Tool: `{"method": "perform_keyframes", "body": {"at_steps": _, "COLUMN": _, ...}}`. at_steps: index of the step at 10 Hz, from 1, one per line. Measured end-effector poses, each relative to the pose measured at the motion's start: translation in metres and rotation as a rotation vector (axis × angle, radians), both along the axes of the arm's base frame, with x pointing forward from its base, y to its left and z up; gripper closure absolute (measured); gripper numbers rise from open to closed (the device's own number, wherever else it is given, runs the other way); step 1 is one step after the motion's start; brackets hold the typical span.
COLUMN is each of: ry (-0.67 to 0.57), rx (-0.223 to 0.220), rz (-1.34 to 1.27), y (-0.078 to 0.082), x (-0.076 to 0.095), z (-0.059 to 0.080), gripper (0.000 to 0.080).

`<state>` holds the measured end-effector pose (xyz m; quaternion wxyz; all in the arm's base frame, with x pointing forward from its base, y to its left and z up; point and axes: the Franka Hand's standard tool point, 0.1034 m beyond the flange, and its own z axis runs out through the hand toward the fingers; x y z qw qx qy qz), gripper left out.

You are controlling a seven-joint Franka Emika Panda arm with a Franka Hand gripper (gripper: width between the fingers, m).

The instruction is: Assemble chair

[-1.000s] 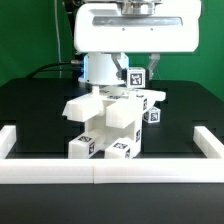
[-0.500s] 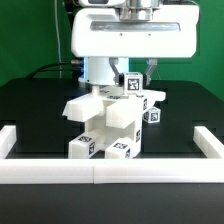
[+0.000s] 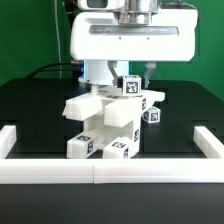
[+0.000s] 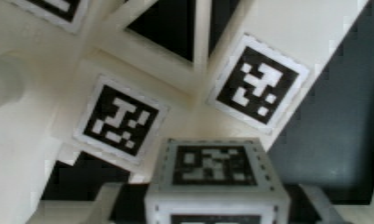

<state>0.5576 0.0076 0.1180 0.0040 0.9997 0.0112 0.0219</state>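
The partly built white chair (image 3: 108,118) stands in the middle of the black table, a stack of slab and post parts with black-and-white tags. My gripper (image 3: 131,78) hangs right above its top and is shut on a white square post (image 3: 129,86) with a tag on its face. The post's lower end is at the chair's upper parts; I cannot tell whether it touches them. In the wrist view the tagged post (image 4: 210,165) sits between my two fingers (image 4: 122,200), with the chair's tagged slabs (image 4: 122,118) close beneath it.
Long white border rails run along the front (image 3: 100,172) and both sides (image 3: 208,140) of the black table. A small tagged white block (image 3: 152,115) sticks out on the exterior view's right of the chair. A green wall stands behind.
The gripper has come down a little with the post in it, closer to the chair's top. The chair has shifted slightly to the exterior view's left.
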Motion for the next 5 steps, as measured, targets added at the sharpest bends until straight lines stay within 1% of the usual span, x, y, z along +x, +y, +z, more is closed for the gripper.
{"method": "perform_keyframes", "body": {"at_steps": 5, "ry": -0.015, "rx": -0.005, "rz": 0.007, "y": -0.0065, "x": 0.0031, "z": 0.0000, "gripper": 0.0512}}
